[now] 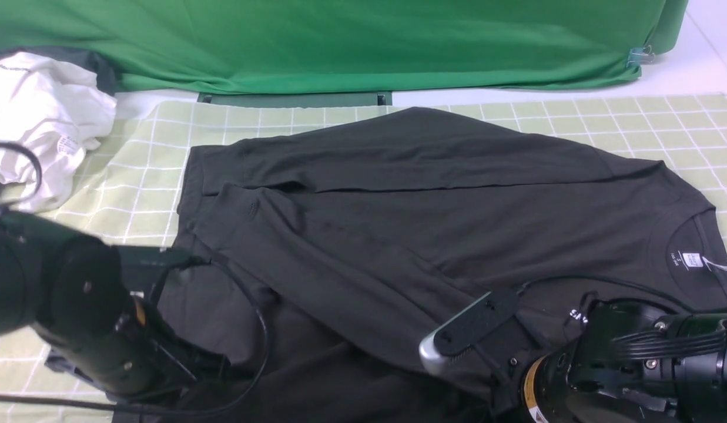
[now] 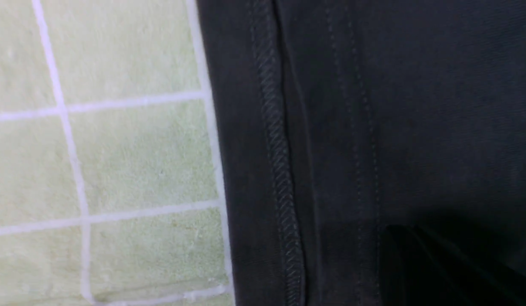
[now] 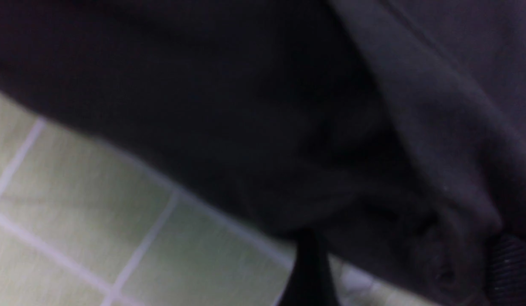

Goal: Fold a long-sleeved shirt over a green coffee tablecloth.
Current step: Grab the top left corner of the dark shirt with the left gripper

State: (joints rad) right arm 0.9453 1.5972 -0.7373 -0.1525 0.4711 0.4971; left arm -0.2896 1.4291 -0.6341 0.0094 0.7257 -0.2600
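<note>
Pale yellow-green gridded fabric, the green coffee tablecloth (image 1: 140, 194), covers the surface. In the front view a crumpled white garment (image 1: 40, 123) lies at 10 o'clock, clear of the work.

The left gripper (image 1: 196, 363), at 8 o'clock, is fully closed at the hem end of the shirt. Its own arm hides the jaws, so a pinch on the hem cannot be confirmed.

The long-sleeved shirt (image 1: 398, 223) lies flat across the centre of the tablecloth. Its hem is toward 9 o'clock and its collar label (image 1: 691, 260) toward 3 o'clock. Both sleeves are laid inward over the body.

The right gripper (image 3: 407, 267), at 5 o'clock, is spread. Its fingers (image 3: 307, 272) stand apart with a loose roll of shirt fabric between them, not clamped.

Step in hand, by judgement: securing the near long edge for a lengthwise fold toward 12 o'clock. The next move calls for the right gripper to close on that edge. Both arms then lift evenly and travel in parallel, so the sleeves do not slide.

View differences:
- Left wrist view: shows the stitched hem lying on the grid.
- Right wrist view: shows the finger spacing.
- Front view: the only view that gives the overall layout.
</note>
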